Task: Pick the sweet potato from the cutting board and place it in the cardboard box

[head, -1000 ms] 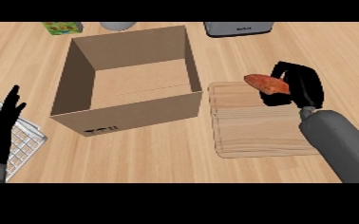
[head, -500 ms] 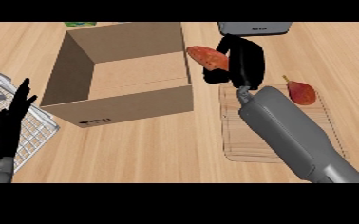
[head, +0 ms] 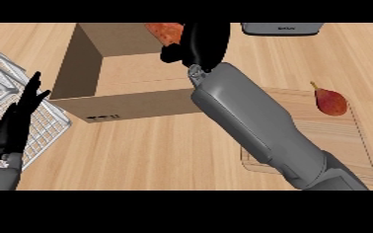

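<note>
right hand (head: 203, 44) curled round sweet potato (head: 166, 31), over the box (head: 138, 102) opening, right wall | left hand (head: 20, 116) open, fingers up, left edge by wire rack (head: 42, 123) | pear (head: 331, 101) on board (head: 328, 128) | bench (head: 160, 148)

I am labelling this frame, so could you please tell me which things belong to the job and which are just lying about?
Part of the job:
sweet potato, held in the right hand
cardboard box
cutting board

Lying about:
red pear on the board
wire rack
grey appliance
left hand, resting open
</note>
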Controlling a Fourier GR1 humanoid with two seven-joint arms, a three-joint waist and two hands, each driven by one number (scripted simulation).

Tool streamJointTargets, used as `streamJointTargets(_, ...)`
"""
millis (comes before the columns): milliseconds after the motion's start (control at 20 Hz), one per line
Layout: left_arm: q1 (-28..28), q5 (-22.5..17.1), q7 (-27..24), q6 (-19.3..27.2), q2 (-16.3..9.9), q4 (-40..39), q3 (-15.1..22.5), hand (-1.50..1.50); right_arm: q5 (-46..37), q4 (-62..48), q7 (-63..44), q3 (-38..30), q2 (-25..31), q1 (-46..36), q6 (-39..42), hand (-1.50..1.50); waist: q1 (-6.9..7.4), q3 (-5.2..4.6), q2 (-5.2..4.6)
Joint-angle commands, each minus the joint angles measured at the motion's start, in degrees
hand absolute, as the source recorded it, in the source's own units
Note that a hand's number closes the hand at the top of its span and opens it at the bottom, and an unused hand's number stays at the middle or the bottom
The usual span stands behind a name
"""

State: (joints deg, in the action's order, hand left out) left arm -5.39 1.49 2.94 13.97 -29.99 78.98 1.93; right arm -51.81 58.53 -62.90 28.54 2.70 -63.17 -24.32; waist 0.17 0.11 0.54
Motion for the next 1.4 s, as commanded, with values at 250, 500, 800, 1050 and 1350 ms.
streamJointTargets(250, -1.45, 2.14, -1.51, 0.04, 2.12, -4.73, 0.71, 0.00, 2.66, -16.98, -4.68, -6.09, -2.64, -9.56, -5.64, 1.50, 2.59, -0.23, -1.39)
streamJointTargets(500, -2.71, 2.86, 1.71, 0.27, 2.71, -1.98, 1.68, 0.00, 1.86, -28.79, -2.11, -9.76, -2.67, -11.24, -10.48, 1.50, 3.75, -0.19, -1.87)
streamJointTargets(800, -3.82, 2.64, 1.19, -0.75, 2.97, -2.49, 1.55, 0.00, 9.59, -31.38, 0.98, -13.77, -2.68, -7.68, -17.87, -1.50, 4.92, -0.14, -2.10)
streamJointTargets(1050, -4.89, 2.34, -0.70, -2.62, 2.63, -4.97, 1.01, 0.00, 13.00, -34.70, 9.82, -14.54, -2.68, -7.49, -22.67, -1.50, 5.46, -0.18, -2.48)
streamJointTargets(1350, -4.36, 2.68, 0.94, -2.29, 2.22, -3.98, 0.20, 0.00, 11.31, -34.29, 13.71, -13.96, -2.68, -9.35, -32.65, -1.50, 4.63, -0.14, -1.89)
